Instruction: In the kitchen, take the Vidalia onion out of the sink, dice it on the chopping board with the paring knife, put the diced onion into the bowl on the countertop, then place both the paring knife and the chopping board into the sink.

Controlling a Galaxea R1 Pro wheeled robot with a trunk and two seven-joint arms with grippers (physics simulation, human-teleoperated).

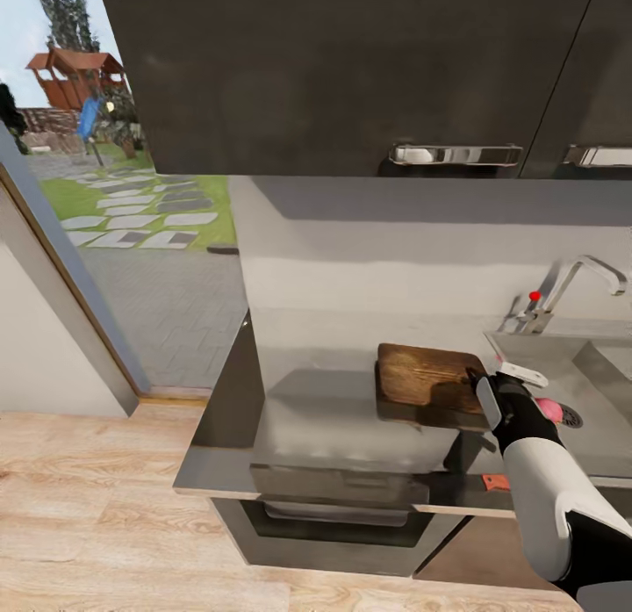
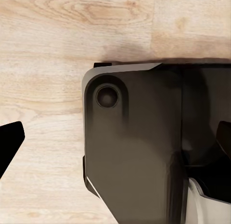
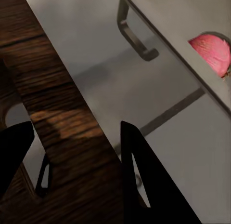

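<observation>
The dark brown chopping board point(image 1: 426, 379) lies on the grey countertop point(image 1: 307, 349), just left of the sink point(image 1: 597, 366). My right gripper point(image 1: 505, 386) is closed on the board's right end. In the right wrist view its fingers point(image 3: 144, 180) straddle the chopping board's point(image 3: 57, 103) edge near the slot handle. The pinkish Vidalia onion point(image 1: 551, 408) rests in the basin by the drain, and the right wrist view catches the onion point(image 3: 212, 53) past the sink rim. A red-orange piece point(image 1: 496, 482), likely the paring knife's handle, pokes out beside my forearm. My left gripper point(image 2: 115, 142) is open over the floor.
The chrome tap point(image 1: 575, 283) with its red knob point(image 1: 535, 296) stands behind the sink. Dark wall cabinets point(image 1: 351, 68) hang overhead. A pale squarish patch point(image 1: 347, 423) lies left of the board; I cannot tell whether it is the bowl. A window opening is at left.
</observation>
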